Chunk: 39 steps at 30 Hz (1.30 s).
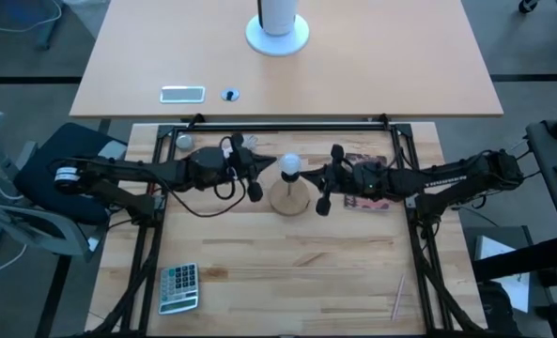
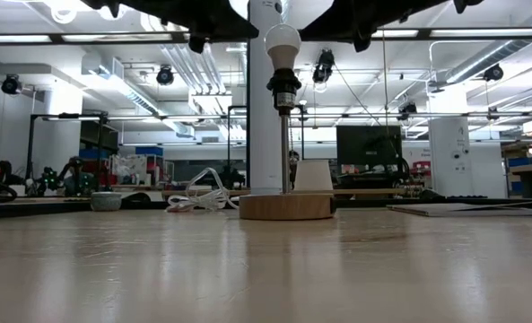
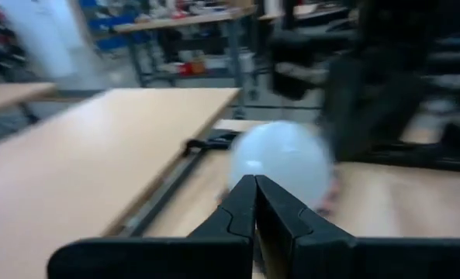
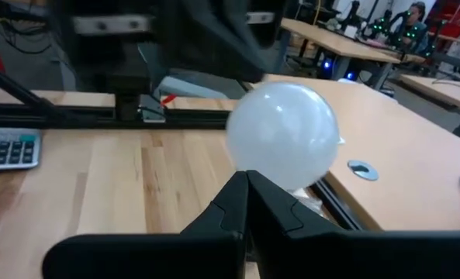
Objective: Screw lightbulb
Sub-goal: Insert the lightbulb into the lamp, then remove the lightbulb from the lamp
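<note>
Lightbulb (image 1: pixel 289 167): small white frosted globe, seated upright in dark socket (image 2: pixel 283 91) atop thin metal rod on round wooden disc stand (image 1: pixel 290 198), mid-table. Left gripper (image 1: pixel 259 176) just beside bulb on its left; fingers (image 3: pixel 237 213) pressed together, pinching nothing, bulb right beyond tips. Right gripper (image 1: pixel 323 178) just beside bulb on its right; fingers (image 4: pixel 233 205) likewise pressed together, empty. Table (image 1: pixel 287 272): pale wood planks, smooth. Calculator (image 1: pixel 178 286) lies flat near front-left corner. Small grey cup-shaped pot (image 1: pixel 183 142) at back-left.
</note>
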Available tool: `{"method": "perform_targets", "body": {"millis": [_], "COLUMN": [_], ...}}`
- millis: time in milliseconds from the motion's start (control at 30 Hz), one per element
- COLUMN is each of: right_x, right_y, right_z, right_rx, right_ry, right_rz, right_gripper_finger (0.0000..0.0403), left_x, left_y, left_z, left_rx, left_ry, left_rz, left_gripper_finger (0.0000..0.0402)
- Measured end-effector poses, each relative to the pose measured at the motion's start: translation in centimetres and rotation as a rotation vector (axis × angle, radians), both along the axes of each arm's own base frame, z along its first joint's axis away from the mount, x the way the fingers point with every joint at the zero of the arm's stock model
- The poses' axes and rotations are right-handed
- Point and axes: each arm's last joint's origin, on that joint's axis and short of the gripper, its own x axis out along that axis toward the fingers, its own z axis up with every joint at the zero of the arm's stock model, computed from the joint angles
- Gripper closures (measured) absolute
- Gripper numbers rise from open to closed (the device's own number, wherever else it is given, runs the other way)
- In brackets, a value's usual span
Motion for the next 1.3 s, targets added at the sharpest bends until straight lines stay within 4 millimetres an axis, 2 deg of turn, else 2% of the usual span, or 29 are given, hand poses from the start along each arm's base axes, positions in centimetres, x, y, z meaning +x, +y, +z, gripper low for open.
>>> {"method": "perform_targets", "body": {"millis": [100,267,1000,1300], "right_x": [0.0,0.1,0.1,0.0], "right_y": [0.0,-0.1,-1.1,-1.4], "right_z": [0.1,0.2,0.1,0.2], "right_rx": [-0.001,-0.01,-0.023,-0.054], "right_ry": [-0.01,-0.026,-0.01,-0.009], "right_rz": [0.001,-0.004,-0.037,-0.103], "right_gripper_finger": [0.0401,0.0401,0.0401,0.0401], "left_x": [0.1,0.5,0.9,0.7], "left_y": [1.2,2.3,1.8,0.5], "left_z": [-0.2,-0.9,-1.0,-0.8], "left_rx": [0.033,-0.012,-0.053,-0.06], "left_ry": [0.013,0.02,0.004,0.012], "left_rz": [0.041,-0.009,-0.202,-0.272], "left_gripper_finger": [0.0401,0.0401,0.0401,0.0401]}}
